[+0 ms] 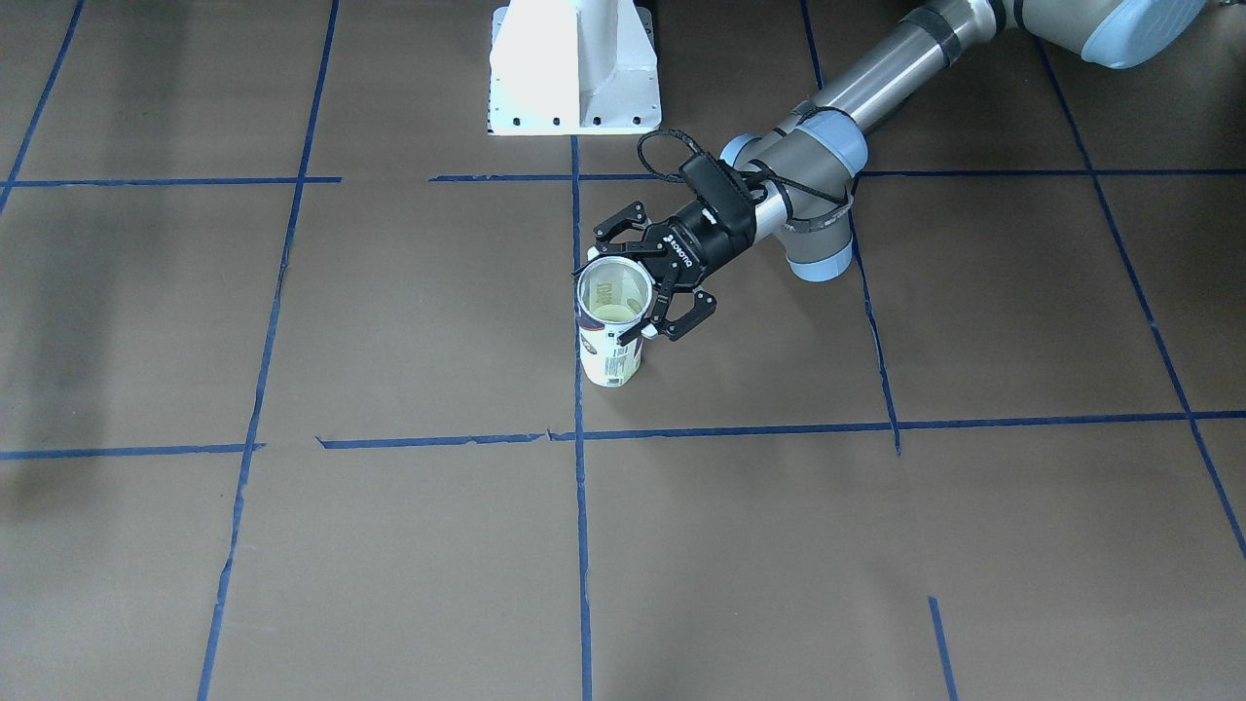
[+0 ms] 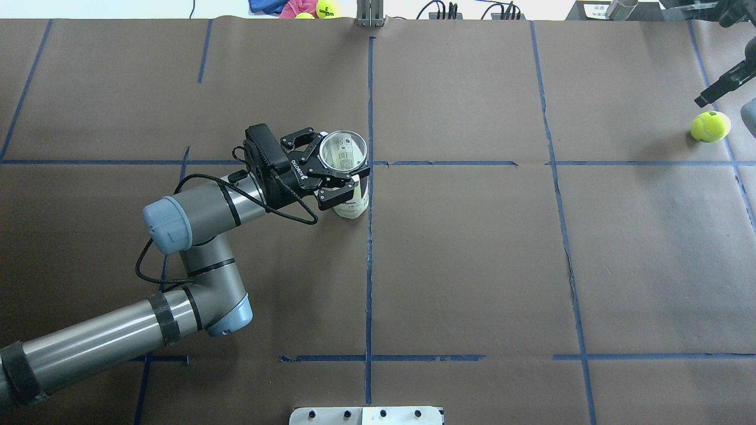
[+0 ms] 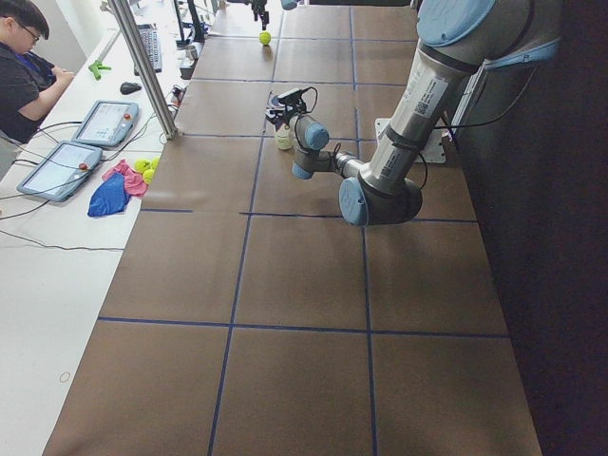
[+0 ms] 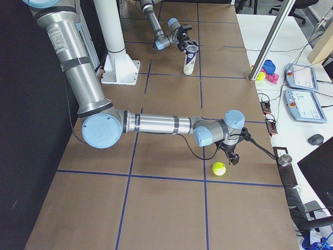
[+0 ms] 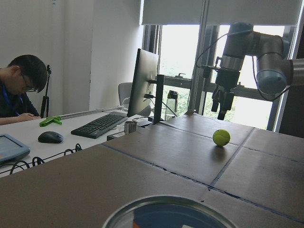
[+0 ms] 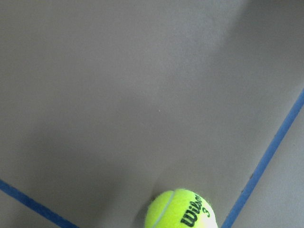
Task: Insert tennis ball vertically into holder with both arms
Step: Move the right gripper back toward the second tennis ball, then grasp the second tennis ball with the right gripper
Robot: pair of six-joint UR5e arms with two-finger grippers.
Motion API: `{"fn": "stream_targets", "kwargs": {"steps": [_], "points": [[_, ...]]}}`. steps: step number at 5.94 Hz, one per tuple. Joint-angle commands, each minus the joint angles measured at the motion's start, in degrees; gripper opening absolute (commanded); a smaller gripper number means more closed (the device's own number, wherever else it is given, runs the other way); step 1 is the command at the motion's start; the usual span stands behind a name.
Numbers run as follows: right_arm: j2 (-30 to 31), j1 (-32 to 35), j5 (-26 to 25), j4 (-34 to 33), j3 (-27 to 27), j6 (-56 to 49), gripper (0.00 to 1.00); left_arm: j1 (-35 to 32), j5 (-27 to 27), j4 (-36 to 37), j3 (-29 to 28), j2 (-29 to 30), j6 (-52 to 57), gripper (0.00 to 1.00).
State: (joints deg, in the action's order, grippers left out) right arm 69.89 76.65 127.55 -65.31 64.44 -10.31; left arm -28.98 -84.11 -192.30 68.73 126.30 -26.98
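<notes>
The holder [image 1: 611, 362] is a clear tube with a white and navy label, standing upright near the table's middle, open end up. My left gripper [image 1: 605, 302] is shut around its upper part, just below the rim; both also show in the overhead view, gripper [image 2: 342, 156] and holder [image 2: 352, 206]. The tennis ball [image 2: 710, 126] lies on the table far to the right, apart from the tube. My right gripper [image 2: 703, 100] hovers just above the ball without touching it; it is open. The ball shows at the bottom edge of the right wrist view [image 6: 183, 211].
The white pedestal base [image 1: 574, 68] stands at the robot's side of the table. Blue tape lines [image 2: 369, 265] cross the brown table cover. An operator [image 3: 24, 57] sits at a side desk with tablets [image 3: 59, 169]. Spare balls [image 2: 325, 8] lie beyond the far edge.
</notes>
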Motion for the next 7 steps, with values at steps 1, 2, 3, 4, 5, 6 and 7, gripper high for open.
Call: {"fn": "stream_targets", "kwargs": {"steps": [1, 2, 3, 4, 5, 6, 7], "points": [[0.4, -1.1, -2.3, 1.7, -2.8, -0.4, 1.00, 0.0, 0.0, 0.0, 0.0, 0.0, 0.0, 0.89], [0.2, -2.5, -3.4, 1.7, -3.7, -0.3, 1.00, 0.0, 0.0, 0.0, 0.0, 0.0, 0.0, 0.89], [-0.3, -3.7, -5.2, 1.7, -5.2, -0.3, 1.00, -0.1, 0.0, 0.0, 0.0, 0.0, 0.0, 0.89], [-0.4, -4.7, -7.2, 1.6, -5.9, -0.3, 1.00, 0.0, 0.0, 0.0, 0.0, 0.0, 0.1, 0.89], [-0.4, -5.1, -8.5, 1.6, -6.6, -0.3, 1.00, -0.1, 0.0, 0.0, -0.1, 0.0, 0.1, 0.89], [-0.6, -5.4, -9.2, 1.6, -7.0, -0.3, 0.99, -0.1, 0.0, 0.0, 0.0, 0.0, 0.1, 0.89], [-0.8, -5.4, -9.2, 1.6, -7.0, 0.0, 0.52, -0.1, 0.0, 0.0, 0.0, 0.0, 0.1, 0.89]]}}
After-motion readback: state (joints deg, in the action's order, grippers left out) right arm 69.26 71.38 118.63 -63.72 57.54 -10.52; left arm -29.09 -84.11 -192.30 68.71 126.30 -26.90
